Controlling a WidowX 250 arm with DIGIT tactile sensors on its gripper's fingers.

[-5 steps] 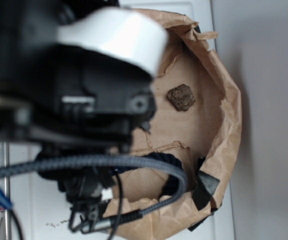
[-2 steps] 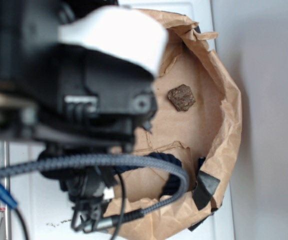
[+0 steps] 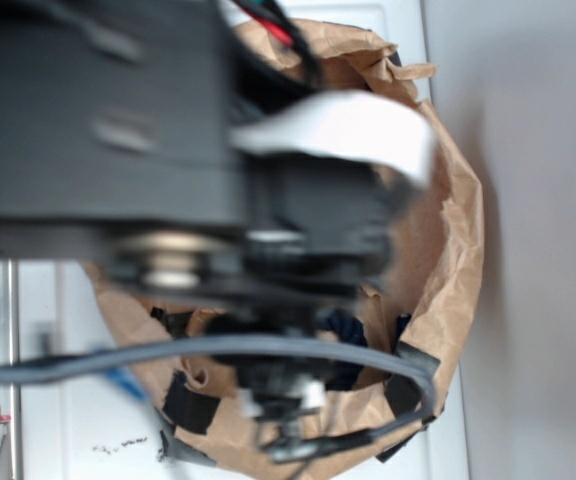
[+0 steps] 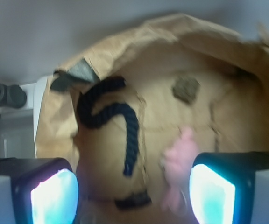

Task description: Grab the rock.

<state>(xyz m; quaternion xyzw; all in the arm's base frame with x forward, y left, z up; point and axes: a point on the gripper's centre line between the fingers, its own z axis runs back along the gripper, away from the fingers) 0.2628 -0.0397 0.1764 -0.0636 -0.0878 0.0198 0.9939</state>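
In the wrist view the rock (image 4: pixel 186 88), a small dark brown lump, lies on the brown paper floor toward the far right of the paper-lined basket (image 4: pixel 125 46). My gripper (image 4: pixel 133 193) is open, its two glowing pads wide apart at the bottom corners, with the pink plush toy and the end of the rope in view between them. The rock is well ahead of the jaws and slightly right of centre. In the exterior view the arm (image 3: pixel 168 150) covers the basket's middle and hides the rock.
A dark blue rope (image 4: pixel 111 121) curls across the left and middle of the basket floor. A pink plush toy (image 4: pixel 179 161) lies just inside the right pad. Black tape (image 3: pixel 408 385) holds the crumpled paper rim (image 3: pixel 458 230). White table surrounds the basket.
The arm has swung right over the basket and now covers the rock, which showed plainly in the earlier exterior frames.
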